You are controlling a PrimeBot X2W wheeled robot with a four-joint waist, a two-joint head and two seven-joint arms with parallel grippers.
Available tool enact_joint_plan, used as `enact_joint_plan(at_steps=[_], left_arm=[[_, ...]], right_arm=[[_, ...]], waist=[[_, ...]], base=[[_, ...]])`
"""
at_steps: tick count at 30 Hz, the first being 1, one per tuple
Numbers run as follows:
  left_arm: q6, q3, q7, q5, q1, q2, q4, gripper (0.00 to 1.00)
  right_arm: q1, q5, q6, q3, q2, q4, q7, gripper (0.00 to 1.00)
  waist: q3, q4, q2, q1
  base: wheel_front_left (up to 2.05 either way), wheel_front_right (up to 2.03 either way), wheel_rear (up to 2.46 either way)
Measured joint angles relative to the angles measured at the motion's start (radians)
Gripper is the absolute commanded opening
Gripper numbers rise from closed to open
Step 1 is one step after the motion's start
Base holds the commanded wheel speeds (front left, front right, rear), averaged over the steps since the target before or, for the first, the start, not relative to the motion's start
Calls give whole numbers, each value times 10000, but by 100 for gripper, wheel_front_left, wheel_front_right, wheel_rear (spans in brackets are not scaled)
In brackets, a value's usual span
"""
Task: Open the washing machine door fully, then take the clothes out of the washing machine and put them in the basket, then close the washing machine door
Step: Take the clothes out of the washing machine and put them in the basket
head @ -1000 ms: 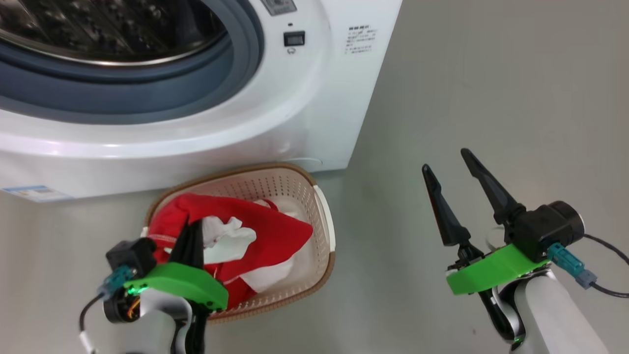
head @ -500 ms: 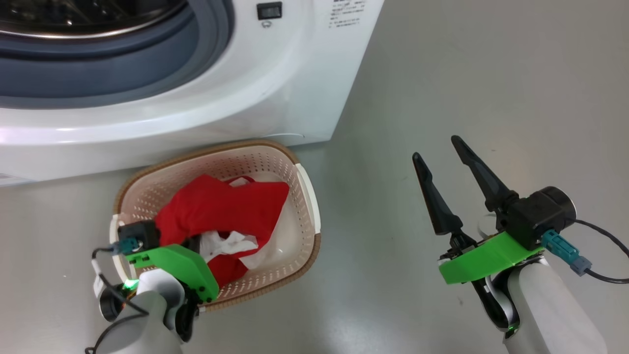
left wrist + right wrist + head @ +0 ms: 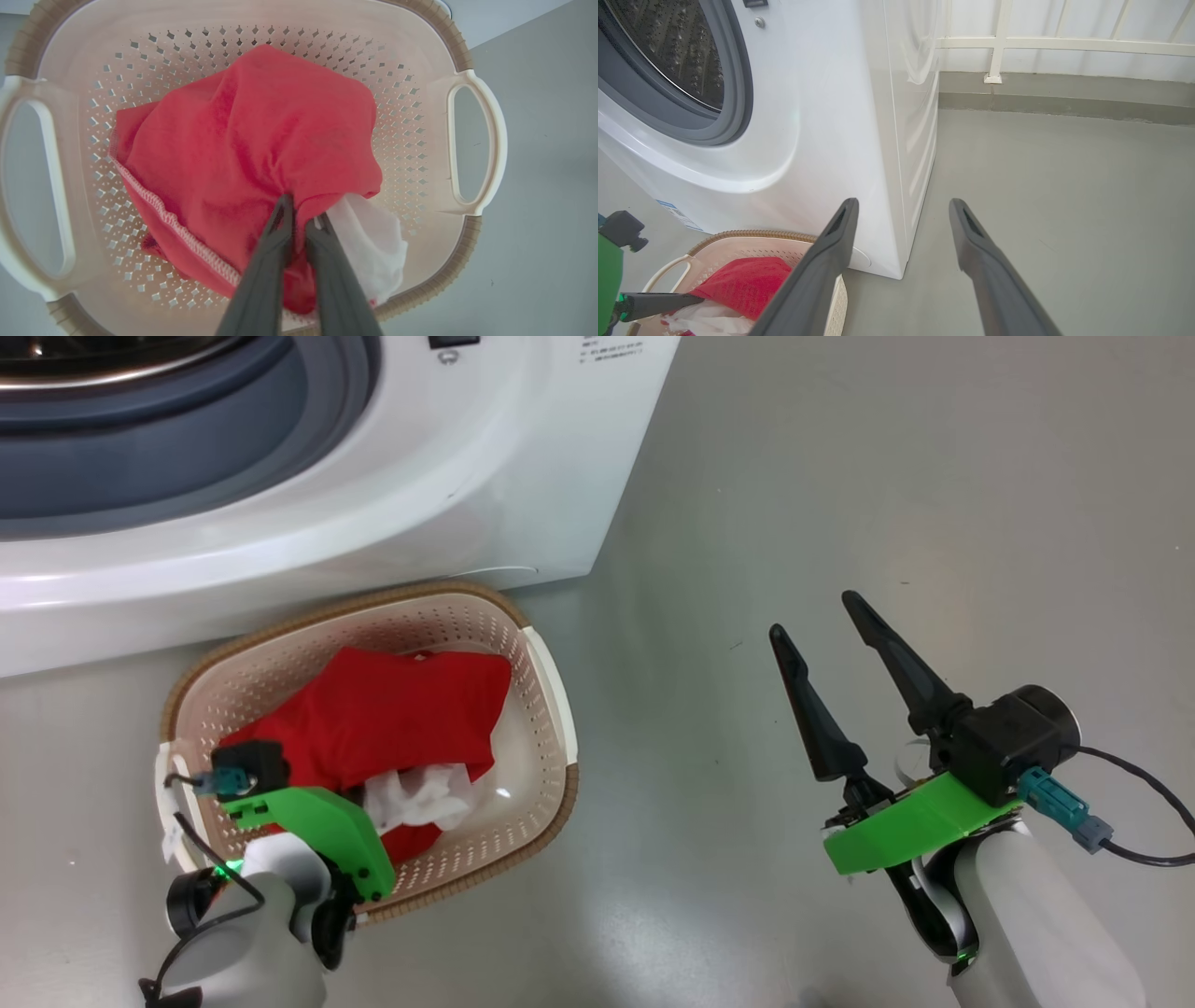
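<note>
One washing machine (image 3: pixel 392 495), one basket (image 3: pixel 553 709), one clothes (image 3: pixel 401 709) heap, two robot hands.

place: a laundry corner, home-like | what I see before me: big white washing machine (image 3: pixel 831 116) on bare grey floor (image 3: pixel 1064 186) | basket (image 3: pixel 439 616) holding the clothes (image 3: pixel 392 709) | white railing (image 3: pixel 1064 44) behind

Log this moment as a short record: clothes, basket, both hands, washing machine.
clothes: red with white, lying in the basket
basket: on the floor, in front of the washing machine
left hand: over the basket, fingers starting to open on the red fabric
right hand: open, empty, above the floor
washing machine: opening uncovered, grey seal and steel drum visible
</note>
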Motion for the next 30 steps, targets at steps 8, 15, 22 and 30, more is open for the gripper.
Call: enact_joint_plan(at_steps=[8,15,22,30], left_arm=[[0,-209,-571,4,-11,-19,58,100],[-54,-522,-1593,222,-8,-77,-8,100],[-59,-520,-1877,387,318,-61,-1198,100],[-15,288,-1879,909,1966,-19,-4378,100]], right_arm=[[-1,-40,0,-347,31,242,0,100],[1,-378,0,-968,136,654,0,100],[31,-589,0,-1225,186,807,0,100],[383,-669,0,-1480,219,965,0,100]], waist=[[-203,131,0,0],[-641,386,0,0],[-1281,686,0,0],[-2106,993,0,0]], base=[[0,0,0],[0,0,0],[0,0,0],[0,0,0]])
